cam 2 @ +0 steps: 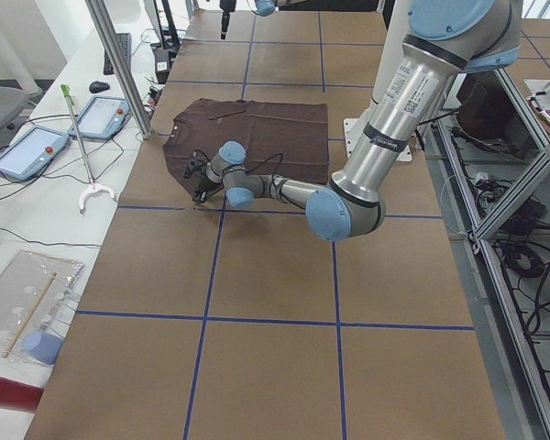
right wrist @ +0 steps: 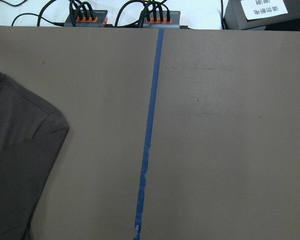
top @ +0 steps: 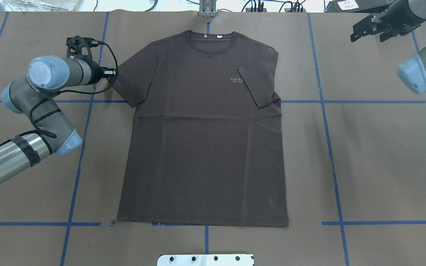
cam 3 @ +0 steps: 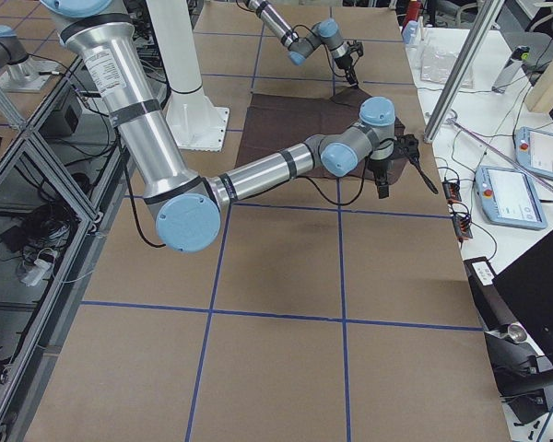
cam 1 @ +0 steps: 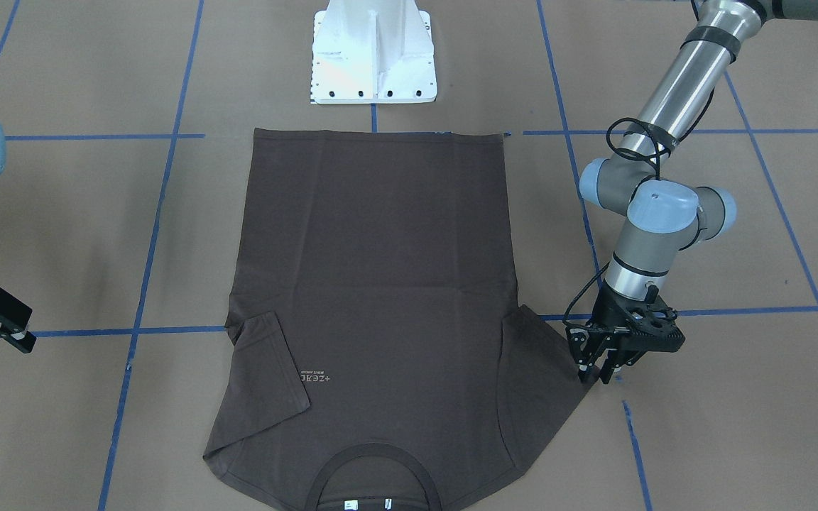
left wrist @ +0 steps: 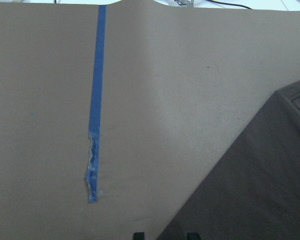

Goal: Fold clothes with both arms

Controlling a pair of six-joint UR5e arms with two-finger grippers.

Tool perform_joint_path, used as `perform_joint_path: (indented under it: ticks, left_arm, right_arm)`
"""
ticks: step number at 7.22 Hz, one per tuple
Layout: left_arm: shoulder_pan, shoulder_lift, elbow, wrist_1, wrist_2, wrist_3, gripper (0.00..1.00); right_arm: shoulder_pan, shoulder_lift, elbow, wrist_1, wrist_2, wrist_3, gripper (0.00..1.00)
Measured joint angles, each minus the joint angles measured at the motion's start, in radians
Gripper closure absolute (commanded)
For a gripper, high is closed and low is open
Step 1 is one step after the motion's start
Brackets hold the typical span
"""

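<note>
One T-shirt (top: 205, 140) lies on the bench (top: 383, 147). Of two, the left end effector (cam 1: 596, 374) is narrowly parted at a sleeve (cam 1: 544, 355), its gap unseen overhead; the right end effector (top: 366, 36) is wide.

Bright, even overhead light fills all 6 views. A glare streak runs along the left arm (cam 1: 689, 71); the left gripper (cam 1: 593, 374) casts a soft, faint shadow on the brown paper (cam 1: 735, 426).
</note>
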Motion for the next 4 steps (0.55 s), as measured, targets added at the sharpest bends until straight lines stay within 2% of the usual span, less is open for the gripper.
perform_joint_path:
  ticks: [4]
  left_arm:
    - [0.0,0.002,0.003,0.002,0.0,0.01,0.57]
  right_arm:
    - [0.0,-0.001,0.0,0.0,0.0,0.0,0.0]
